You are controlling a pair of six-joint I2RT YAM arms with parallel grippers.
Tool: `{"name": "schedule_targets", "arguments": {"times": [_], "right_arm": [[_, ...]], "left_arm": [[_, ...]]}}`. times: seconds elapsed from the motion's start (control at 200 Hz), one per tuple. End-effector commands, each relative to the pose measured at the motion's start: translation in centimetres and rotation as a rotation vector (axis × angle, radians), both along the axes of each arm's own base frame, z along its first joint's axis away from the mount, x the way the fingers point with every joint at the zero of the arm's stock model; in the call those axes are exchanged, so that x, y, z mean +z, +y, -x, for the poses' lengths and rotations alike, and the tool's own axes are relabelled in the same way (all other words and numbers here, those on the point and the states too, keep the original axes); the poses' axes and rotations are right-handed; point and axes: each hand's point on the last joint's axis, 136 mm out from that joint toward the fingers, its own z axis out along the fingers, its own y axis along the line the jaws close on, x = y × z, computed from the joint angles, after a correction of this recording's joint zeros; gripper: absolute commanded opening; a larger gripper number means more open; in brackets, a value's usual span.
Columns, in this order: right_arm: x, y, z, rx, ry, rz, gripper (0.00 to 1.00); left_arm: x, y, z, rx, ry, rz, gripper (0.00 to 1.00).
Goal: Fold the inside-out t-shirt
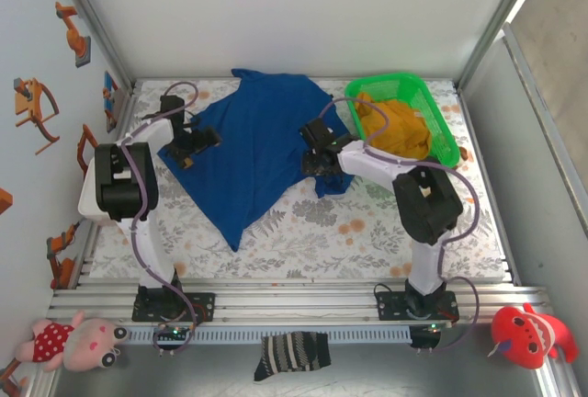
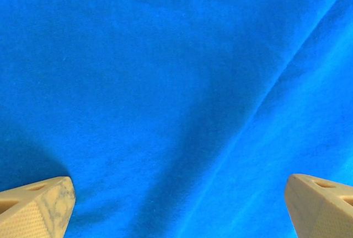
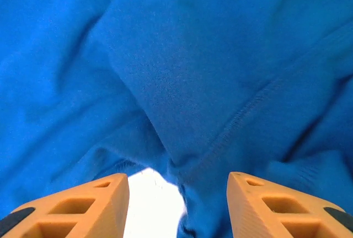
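Left gripper hangs over the left part of the inside-out t-shirt, its jaws spread wide and released. Its wrist camera shows the two tan fingertips far apart at the bottom corners, with smooth royal-blue cloth beneath them and nothing between them. Whether the tips touch the fabric I cannot tell.

Right gripper sits at the shirt's right edge, near the green basket. In its wrist view, the orange fingers stand partly apart, not clenched. A hemmed fold of the shirt hangs down into the gap, lying closer to the right finger. A pale patch of surface shows beside the left finger. The cloth is not pinched between both pads.

The t-shirt lies spread and rumpled on the floral-patterned table, left of centre and toward the far side. One pointed corner reaches toward the near edge, between the two arms. Its right side bunches up just beside the right gripper.

The basket stands at the far right of the table and holds a mustard-yellow garment. On the frame rail in front of the arm bases lie a pink plush toy, a striped sock and a red plush toy.
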Motion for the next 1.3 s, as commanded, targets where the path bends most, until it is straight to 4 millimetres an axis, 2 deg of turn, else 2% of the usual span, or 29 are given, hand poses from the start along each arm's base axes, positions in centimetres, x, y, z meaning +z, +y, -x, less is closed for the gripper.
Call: {"name": "schedule_targets", "arguments": {"times": [0.0, 0.14, 0.27, 0.421, 0.566, 0.701, 0.821, 0.956, 1.052, 1.122, 1.197, 1.297], "right_arm": [[-0.2, -0.1, -1.2, -0.094, 0.015, -0.046, 0.49], [-2.3, -1.0, -2.1, -0.159, 0.077, -0.067, 0.49], [-4.3, -1.0, -2.5, -0.177, 0.138, -0.065, 0.48], [-5.6, -1.3, -3.1, -0.176, 0.176, -0.026, 0.48], [-5.8, -2.2, -4.6, -0.174, 0.191, 0.001, 0.48], [-5.5, -3.4, -6.4, -0.170, 0.202, 0.025, 0.48], [-5.1, -3.9, -8.5, -0.162, 0.204, 0.016, 0.48], [-4.8, -3.7, -10.9, -0.131, 0.192, -0.022, 0.48], [-3.6, -2.3, -12.5, -0.052, 0.162, -0.079, 0.48], [-1.2, -0.8, -13.1, 0.026, 0.117, -0.141, 0.48], [2.2, -0.1, -13.1, 0.070, 0.052, -0.195, 0.48], [6.6, 0.4, -11.9, 0.092, -0.019, -0.264, 0.49]], "left_arm": [[-1.4, 0.2, 2.3, 0.057, 0.083, 0.056, 0.97], [-1.8, 0.1, 4.0, 0.100, 0.101, 0.102, 0.97], [-2.0, -0.3, 5.4, 0.158, 0.112, 0.153, 0.97], [-1.9, 0.4, 7.5, 0.242, 0.125, 0.146, 0.97], [-1.1, 1.5, 10.2, 0.309, 0.119, 0.112, 0.97], [-1.1, 1.9, 13.7, 0.376, 0.135, 0.109, 0.97], [-1.6, 1.4, 17.3, 0.437, 0.154, 0.143, 0.97], [-0.8, -0.1, 20.3, 0.450, 0.124, 0.167, 0.97], [0.9, -1.1, 21.2, 0.424, 0.075, 0.155, 0.97], [3.0, -1.7, 20.8, 0.392, 0.012, 0.153, 0.97], [5.6, -1.9, 19.4, 0.351, -0.065, 0.163, 0.97], [8.8, -2.1, 16.8, 0.271, -0.159, 0.129, 0.97]]}}
